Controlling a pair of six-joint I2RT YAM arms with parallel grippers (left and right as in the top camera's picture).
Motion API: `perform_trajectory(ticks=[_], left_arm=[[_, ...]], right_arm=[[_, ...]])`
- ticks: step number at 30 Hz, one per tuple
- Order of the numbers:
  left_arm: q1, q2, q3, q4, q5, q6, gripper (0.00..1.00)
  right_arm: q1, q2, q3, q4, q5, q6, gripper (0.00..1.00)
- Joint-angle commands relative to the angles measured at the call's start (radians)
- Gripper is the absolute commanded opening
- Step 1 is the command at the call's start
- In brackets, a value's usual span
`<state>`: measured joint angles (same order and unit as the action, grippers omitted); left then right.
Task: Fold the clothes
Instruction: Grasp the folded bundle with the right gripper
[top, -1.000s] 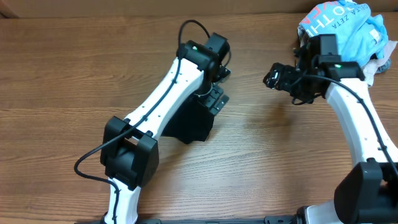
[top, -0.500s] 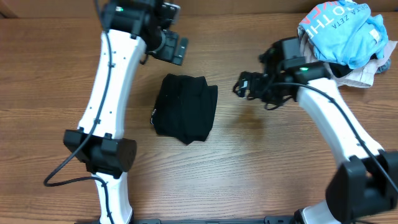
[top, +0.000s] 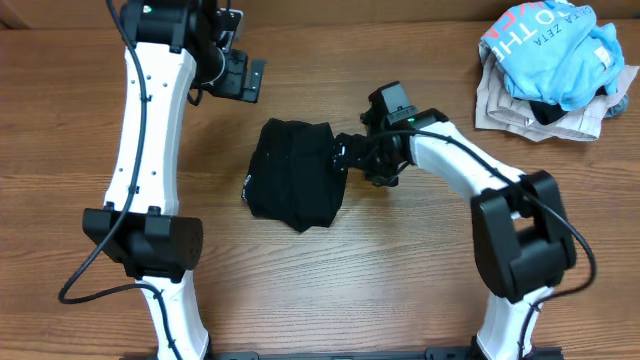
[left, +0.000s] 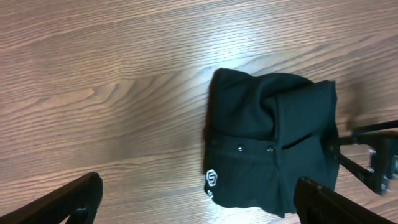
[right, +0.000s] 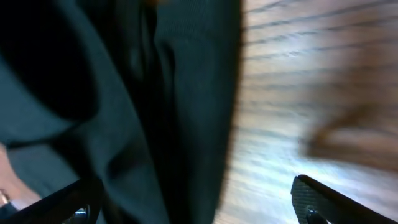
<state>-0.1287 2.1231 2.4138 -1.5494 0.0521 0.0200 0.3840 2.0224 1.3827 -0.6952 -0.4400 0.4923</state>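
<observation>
A plain black soft-fabric garment (top: 295, 185) lies folded into a compact bundle near the middle of the brown wood-grain bench (top: 420, 290), slightly toward its left edge. In the left wrist view a small white logo (left: 212, 178) shows near one corner of the bundle: a hexagon outline with an S-like mark inside, and no words that can be read. A small white tag (top: 246, 183) pokes out at the bundle's left side, too small to read. The left pincer (top: 240, 78) hangs above bare wood toward the far left corner, well apart from the garment, its fingers spread wide with nothing between them. The right pincer (top: 345, 156) is at the garment's right edge, touching or just beside the cloth. Its own blurred close view shows its two fingers (right: 74, 202) parted wide, dark folds filling the left of the picture and bare wood the right, so the cloth's edge sits between the fingers and they are not closed on it. In the far right corner sits a crumpled light blue T-shirt (top: 555, 50) with pink-and-white lettering: "ZETA" is legible in small white capitals, beside larger white letters reading "OTH", the rest lost in the folds. It rests on top of a rumpled beige garment (top: 500, 105).
</observation>
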Motion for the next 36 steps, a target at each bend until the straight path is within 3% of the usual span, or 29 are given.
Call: perform_trajectory(ticks=[1,6,9,10,13,14,19,24,31,36], left_arm=[[0.018,-0.007,-0.005,-0.006,0.015,-0.016,1.00],[0.024,-0.007,-0.005,-0.006,0.015,-0.015,1.00],[0.024,-0.007,-0.005,-0.006,0.015,-0.016,1.00],[0.024,-0.007,-0.005,-0.006,0.015,-0.016,1.00],[0.024,-0.007,-0.005,-0.006,0.015,-0.016,1.00],[0.024,-0.007,-0.005,-0.006,0.015,-0.016,1.00],[0.025,-0.007,-0.005,-0.006,0.014,-0.016,1.00],[0.026,-0.007,-0.005,-0.006,-0.037,-0.017,1.00],[0.039,-0.007,-0.005,0.009,-0.041,-0.029,1.00],[0.047,-0.006,-0.005,0.010,-0.041,-0.028,1.00]], right_arm=[[0.021,0.073,0.011,0.045,-0.083,0.061,1.00],[0.054,0.139,0.011,0.141,-0.201,0.089,0.98],[0.087,0.151,0.011,0.216,-0.243,0.089,0.82],[0.115,0.151,0.011,0.271,-0.244,0.113,0.61],[0.145,0.151,0.011,0.372,-0.279,0.130,0.15],[0.151,0.151,0.011,0.409,-0.289,0.130,0.04],[0.136,0.135,0.019,0.576,-0.408,0.163,0.04],[0.060,0.027,0.051,0.600,-0.418,0.204,0.04],[-0.115,-0.190,0.118,0.608,-0.407,0.266,0.04],[-0.269,-0.240,0.182,0.667,-0.399,0.359,0.04]])
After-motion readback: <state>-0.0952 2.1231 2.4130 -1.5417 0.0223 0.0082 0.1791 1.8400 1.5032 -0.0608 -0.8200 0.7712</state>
